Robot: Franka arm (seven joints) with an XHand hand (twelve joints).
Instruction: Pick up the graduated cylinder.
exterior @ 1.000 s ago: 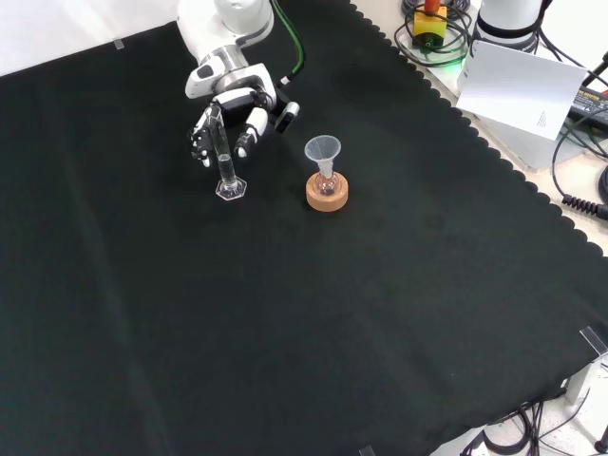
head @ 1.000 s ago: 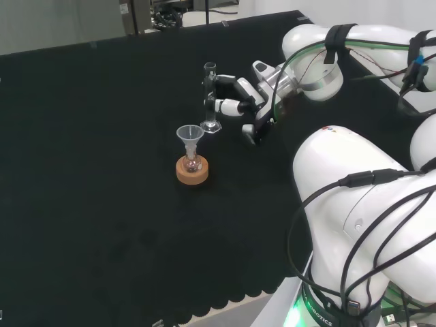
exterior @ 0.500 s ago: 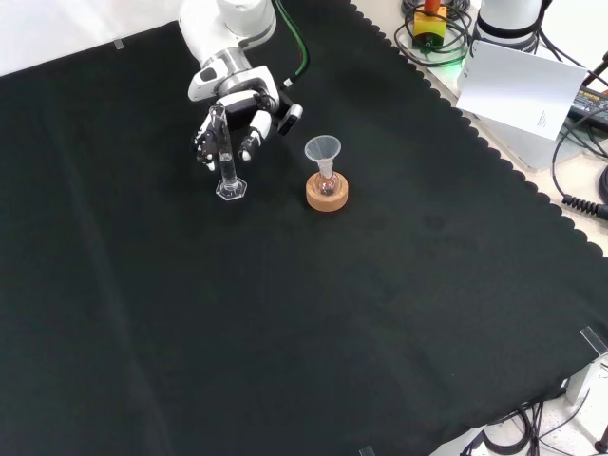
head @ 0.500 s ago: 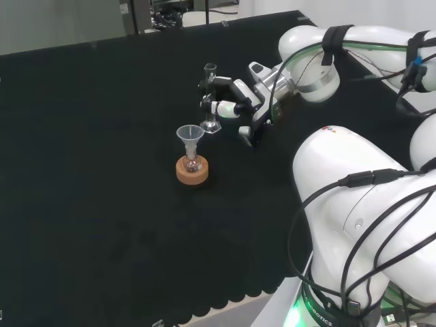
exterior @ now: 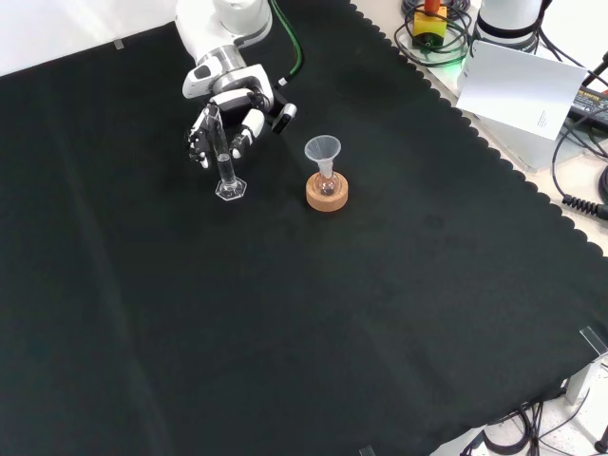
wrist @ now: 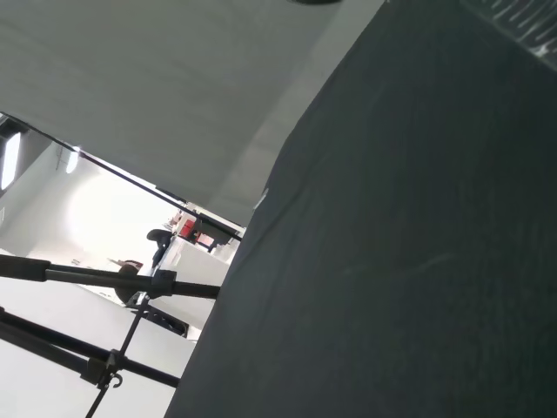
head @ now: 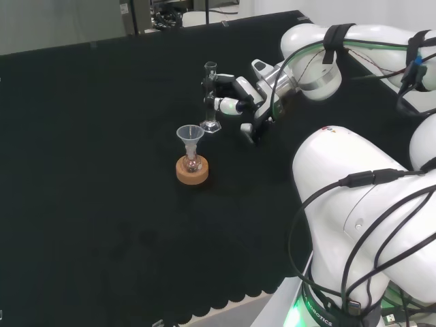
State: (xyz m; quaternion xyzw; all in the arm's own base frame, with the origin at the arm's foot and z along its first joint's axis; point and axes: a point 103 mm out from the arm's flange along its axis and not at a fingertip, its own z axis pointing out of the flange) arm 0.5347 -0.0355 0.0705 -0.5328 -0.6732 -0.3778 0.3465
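The graduated cylinder (head: pixel 210 95) (exterior: pixel 224 157) is a slim clear tube standing upright on its hexagonal foot on the black cloth. My hand (head: pixel 240 95) (exterior: pixel 226 112) is level with the tube's upper half, just to its right in the head view and behind it in the front view. Its fingers (head: pixel 223 104) are slightly bent and reach towards the tube, with their tips reaching past the glass on either side. They are not wrapped round it. The thumb (exterior: pixel 285 112) sticks out to the side.
A clear funnel (head: pixel 190 134) (exterior: pixel 322 150) sits in a small flask on a cork ring (head: pixel 192 170) (exterior: pixel 327 195), close in front of the cylinder in the head view. The arm's white links (head: pixel 361 204) stand at the head view's right. The cloth's scalloped edge (exterior: pixel 494 157), paper and cables lie at the front view's right.
Half a second ago the hand had pushed in against the cylinder, which leaned slightly. The hand has since drawn back a little and the cylinder stands upright in the same spot.
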